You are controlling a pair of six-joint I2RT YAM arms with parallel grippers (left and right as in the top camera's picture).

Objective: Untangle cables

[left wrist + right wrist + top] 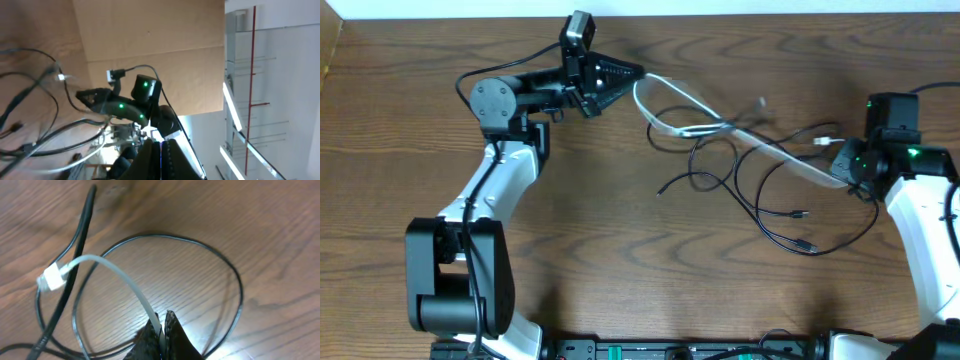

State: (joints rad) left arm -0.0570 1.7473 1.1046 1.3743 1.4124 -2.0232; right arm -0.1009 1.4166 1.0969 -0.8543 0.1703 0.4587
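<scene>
A white cable point(760, 140) is stretched taut above the wooden table between my two grippers. My left gripper point(632, 74) at the back is shut on a bend partway along it. My right gripper point(844, 172) is shut on it farther along, and its white plug point(823, 142) hangs free. The right wrist view shows the jaws point(163, 330) pinching the white cable point(125, 282), with its plug point(50, 280) at the left. Several black cables point(807, 246) lie in loose crossing loops under the white one. The left wrist view shows shut jaws point(161, 156) and black cables point(30, 85).
The left arm's base point(450, 290) stands at the front left and the right arm point(930, 230) along the right edge. The table's back edge point(740, 12) runs close behind the left gripper. A black loop point(235, 280) circles my right jaws on the table.
</scene>
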